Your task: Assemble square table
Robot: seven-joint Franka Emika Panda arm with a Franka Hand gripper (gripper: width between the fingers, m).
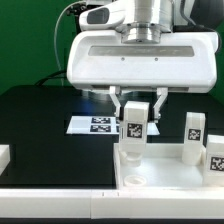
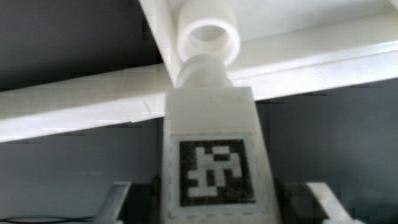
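Gripper (image 1: 134, 119) grips a tagged leg (image 1: 133, 132) (upright) over the table top (image 1: 150, 172), near edge, exterior view's right; you see two more legs (image 1: 193, 137) standing right.

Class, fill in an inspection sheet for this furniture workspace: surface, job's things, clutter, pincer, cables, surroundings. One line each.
Surface: black table, white edge in front.
Job's things: white square top in front; one tagged leg upright in the pincer over it; two more tagged legs at the exterior view's right.
Clutter: marker board flat on the table; white block at the exterior view's left edge.
Pincer: pincer shut on the leg.
Cables: a dark cable behind the arm.
Surroundings: green backdrop.
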